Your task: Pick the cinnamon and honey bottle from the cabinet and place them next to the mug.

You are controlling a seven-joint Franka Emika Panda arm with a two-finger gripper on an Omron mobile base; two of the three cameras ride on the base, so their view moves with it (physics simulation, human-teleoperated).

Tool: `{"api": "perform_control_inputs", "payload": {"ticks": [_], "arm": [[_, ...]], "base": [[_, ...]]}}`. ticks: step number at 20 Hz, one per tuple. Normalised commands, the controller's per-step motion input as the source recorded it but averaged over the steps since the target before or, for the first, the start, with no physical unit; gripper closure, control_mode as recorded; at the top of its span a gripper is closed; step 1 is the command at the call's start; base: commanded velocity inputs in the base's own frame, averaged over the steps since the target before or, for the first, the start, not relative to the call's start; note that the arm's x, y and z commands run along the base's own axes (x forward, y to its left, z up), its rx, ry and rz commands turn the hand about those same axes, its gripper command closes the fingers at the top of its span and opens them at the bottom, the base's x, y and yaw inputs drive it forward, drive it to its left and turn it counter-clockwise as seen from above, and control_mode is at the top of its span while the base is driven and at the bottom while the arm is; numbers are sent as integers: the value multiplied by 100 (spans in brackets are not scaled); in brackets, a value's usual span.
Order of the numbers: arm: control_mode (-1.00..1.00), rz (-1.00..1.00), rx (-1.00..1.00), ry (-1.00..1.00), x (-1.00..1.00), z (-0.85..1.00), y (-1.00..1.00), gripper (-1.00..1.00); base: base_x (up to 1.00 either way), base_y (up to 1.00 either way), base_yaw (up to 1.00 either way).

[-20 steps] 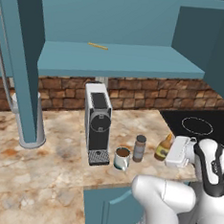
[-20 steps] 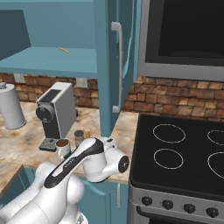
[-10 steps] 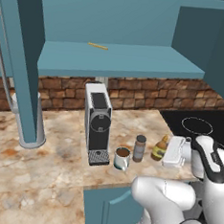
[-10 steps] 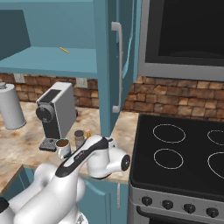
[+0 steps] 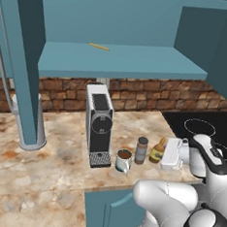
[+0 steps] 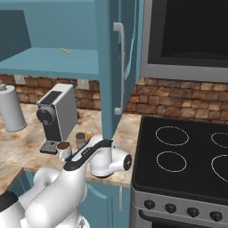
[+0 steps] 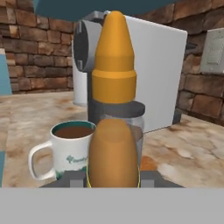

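honey bottle point(image 7: 113, 131) upright, cap up, in hand point(image 7: 113, 177)

One mug point(image 5: 123, 160), one cinnamon jar point(image 5: 141, 150), one honey bottle point(image 5: 157, 151), one coffee machine point(image 5: 99, 124).

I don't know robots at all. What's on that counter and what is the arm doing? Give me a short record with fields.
mug: white, brown liquid inside, in front of the coffee machine
cinnamon: brown jar with grey lid, upright on the counter beside the mug
honey bottle: orange pointed cap, upright, next to the cinnamon
gripper: jaws shut on the honey bottle, low over the counter
cabinet: open, one small yellow stick on the shelf
stove: beside the counter, burners bare
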Motion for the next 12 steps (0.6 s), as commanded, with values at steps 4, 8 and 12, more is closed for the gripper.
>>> {"api": "perform_control_inputs", "payload": {"ticks": [4, 8, 12], "arm": [[-100, 0, -4, -2, 6, -14, 15, 100], [-100, 0, -4, -3, 2, -5, 3, 100], [-100, -2, -4, -3, 1, -1, 1, 100]], "base": [[0, 0, 0], [0, 0, 0], [0, 0, 0]]}}
